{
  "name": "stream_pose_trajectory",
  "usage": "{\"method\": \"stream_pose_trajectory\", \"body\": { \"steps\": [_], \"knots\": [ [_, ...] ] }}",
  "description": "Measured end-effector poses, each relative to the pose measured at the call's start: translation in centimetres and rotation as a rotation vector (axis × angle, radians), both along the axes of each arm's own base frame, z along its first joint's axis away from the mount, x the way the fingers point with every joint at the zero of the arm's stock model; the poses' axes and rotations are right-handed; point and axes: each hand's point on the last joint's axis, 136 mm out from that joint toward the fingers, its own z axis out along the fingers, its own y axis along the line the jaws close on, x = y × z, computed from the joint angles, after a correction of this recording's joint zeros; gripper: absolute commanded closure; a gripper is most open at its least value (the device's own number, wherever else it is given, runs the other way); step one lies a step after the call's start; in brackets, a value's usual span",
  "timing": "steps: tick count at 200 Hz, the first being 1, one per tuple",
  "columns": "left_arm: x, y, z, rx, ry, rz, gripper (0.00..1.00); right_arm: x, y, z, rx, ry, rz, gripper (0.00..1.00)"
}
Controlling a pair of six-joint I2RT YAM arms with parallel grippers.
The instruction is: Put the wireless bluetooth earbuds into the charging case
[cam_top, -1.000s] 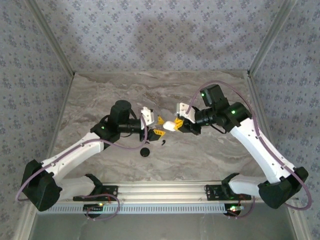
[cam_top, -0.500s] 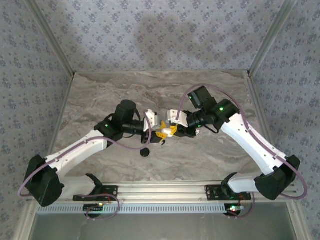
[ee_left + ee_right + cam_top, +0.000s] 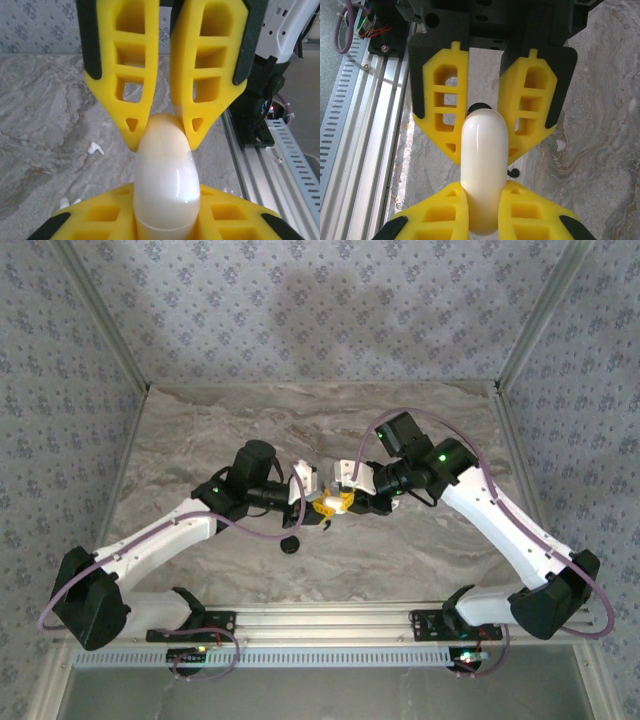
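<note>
The white, pill-shaped charging case (image 3: 165, 170) hangs above the table's middle, closed as far as I can see, held end to end by both grippers. My left gripper (image 3: 167, 195) is shut on one end of it. My right gripper (image 3: 486, 190) is shut on the other end of the case (image 3: 484, 150). From above, the left gripper (image 3: 322, 506) and right gripper (image 3: 348, 500) meet tip to tip. One tiny black earbud (image 3: 512, 172) lies on the marble just below the case.
A small black round object (image 3: 290, 543) sits on the marble table (image 3: 200, 440) in front of the left gripper. A little white piece (image 3: 95, 148) lies on the table. An aluminium rail (image 3: 330, 620) runs along the near edge. Patterned walls enclose the other sides.
The right arm carried the case leftward and lower. The left gripper moved in to meet it and closed its jaws on the free end.
</note>
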Motion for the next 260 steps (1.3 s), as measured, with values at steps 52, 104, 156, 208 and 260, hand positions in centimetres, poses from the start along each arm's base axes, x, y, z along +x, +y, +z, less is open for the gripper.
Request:
{"method": "stream_pose_trajectory", "body": {
  "steps": [52, 104, 156, 208, 260],
  "knots": [
    [0.0, 0.0, 0.1, -0.003, -0.001, -0.002, 0.81, 0.1, 0.2, 0.2, 0.010, -0.002, -0.004, 0.54],
    [0.0, -0.1, 0.3, -0.011, 0.011, 0.005, 0.81, 0.6, 0.6, 0.1, 0.061, 0.012, -0.026, 0.43],
    [0.1, -0.1, 0.4, -0.011, 0.014, 0.011, 0.82, 1.7, -0.2, 0.2, 0.106, -0.012, -0.087, 0.44],
    [0.4, -0.1, 0.6, -0.019, 0.003, 0.017, 0.82, 3.2, -1.6, 3.1, 0.231, -0.067, -0.173, 0.44],
    [0.4, -0.3, 0.7, -0.040, 0.018, 0.020, 0.82, 4.0, -1.5, 3.2, 0.259, -0.082, -0.199, 0.45]
  ]
}}
